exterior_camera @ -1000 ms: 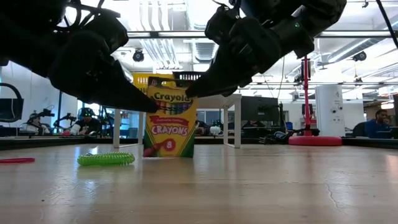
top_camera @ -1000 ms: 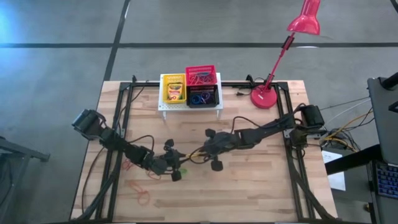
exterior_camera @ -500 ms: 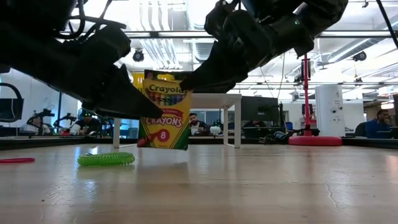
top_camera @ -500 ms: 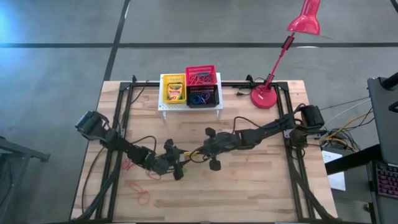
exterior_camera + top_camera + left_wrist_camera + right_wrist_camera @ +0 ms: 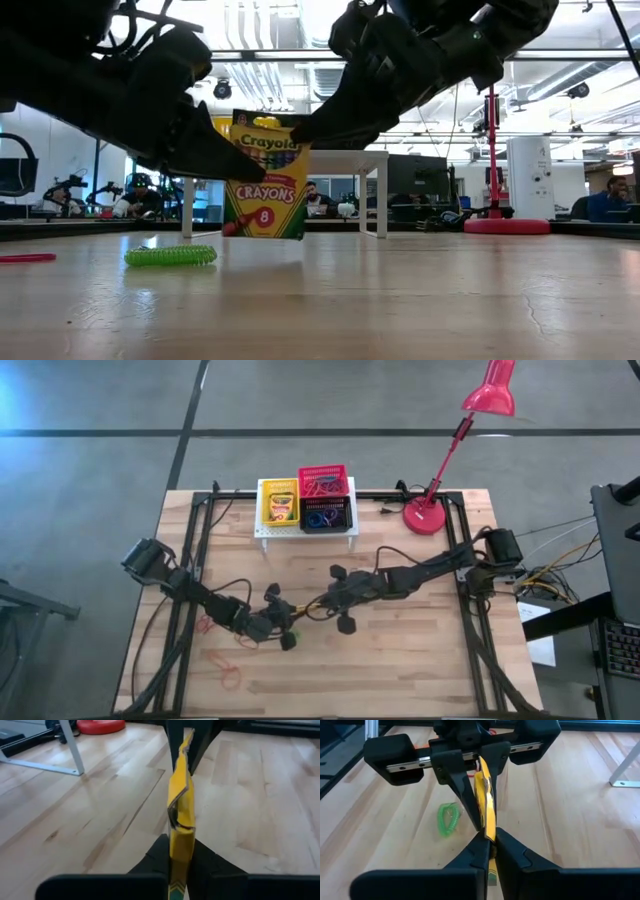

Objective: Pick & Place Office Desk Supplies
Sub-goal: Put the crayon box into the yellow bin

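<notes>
Two grippers share one crayon box (image 5: 263, 175) mid-table.
Left gripper (image 5: 179, 851) has stayed closed on the box; right gripper (image 5: 489, 841) stays clamped, the box lifted, green coil (image 5: 170, 256) at 9 o'clock.

Low view: ceiling lights (image 5: 250, 40) glare white; arms backlit, near-black. Table (image 5: 400, 300) foreground soft. High view evenly lit.

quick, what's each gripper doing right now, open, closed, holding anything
Left gripper: closed on the crayon box, which is lifted off the table.
Right gripper: closed on the same crayon box, from the opposite edge.
</notes>
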Robot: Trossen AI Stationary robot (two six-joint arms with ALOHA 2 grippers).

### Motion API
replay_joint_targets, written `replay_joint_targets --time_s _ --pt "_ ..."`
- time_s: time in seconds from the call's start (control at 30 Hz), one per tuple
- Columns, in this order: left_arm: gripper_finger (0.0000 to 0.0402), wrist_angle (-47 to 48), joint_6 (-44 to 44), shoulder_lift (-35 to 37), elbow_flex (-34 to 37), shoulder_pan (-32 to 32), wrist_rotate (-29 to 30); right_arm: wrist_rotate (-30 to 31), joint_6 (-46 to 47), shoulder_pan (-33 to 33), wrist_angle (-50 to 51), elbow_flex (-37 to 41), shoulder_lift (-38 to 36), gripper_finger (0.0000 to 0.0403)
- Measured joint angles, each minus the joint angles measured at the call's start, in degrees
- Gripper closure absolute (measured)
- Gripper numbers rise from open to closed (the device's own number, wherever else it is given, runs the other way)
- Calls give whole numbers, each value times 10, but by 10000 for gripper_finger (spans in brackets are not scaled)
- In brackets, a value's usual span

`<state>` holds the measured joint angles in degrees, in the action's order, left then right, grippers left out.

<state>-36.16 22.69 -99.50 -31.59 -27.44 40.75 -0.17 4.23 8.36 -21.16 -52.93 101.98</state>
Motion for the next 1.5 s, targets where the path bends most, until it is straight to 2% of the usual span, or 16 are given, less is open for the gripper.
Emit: replay_joint_targets --time_s 0.17,0.33,0.43,0.57,0.67,0.73,0.8,0.9,1.03,1.2,1.27,1.4,1.5 --pt "371 3 -2 1 -3 -1 -9 4 15 -1 53 -1 -52 347" --pt "359 51 -2 39 -26 -2 -52 34 28 2 174 -1 -144 309" --pt "364 173 4 89 -62 -3 -61 55 47 17 217 6 -196 301" --pt "364 390 27 175 -138 -1 -60 104 54 56 214 45 -242 305" --pt "364 535 16 231 -200 18 -59 148 59 88 161 91 -258 312" --pt "364 598 -7 266 -239 47 -59 167 59 105 99 123 -260 317" --pt "364 638 -41 293 -273 92 -62 170 55 116 30 156 -253 322" --pt "364 660 -111 323 -304 183 -103 170 44 121 -65 191 -238 329" --pt "364 651 -205 338 -331 346 -235 170 35 117 -141 214 -219 336" --pt "364 634 -221 330 -347 550 -371 169 33 114 -155 210 -199 340" --pt "364 626 -221 323 -348 614 -429 168 31 114 -154 206 -194 339" --pt "364 610 -217 306 -336 705 -551 168 30 114 -154 196 -181 334" --pt "364 586 -204 291 -312 723 -585 168 26 114 -156 182 -166 330"
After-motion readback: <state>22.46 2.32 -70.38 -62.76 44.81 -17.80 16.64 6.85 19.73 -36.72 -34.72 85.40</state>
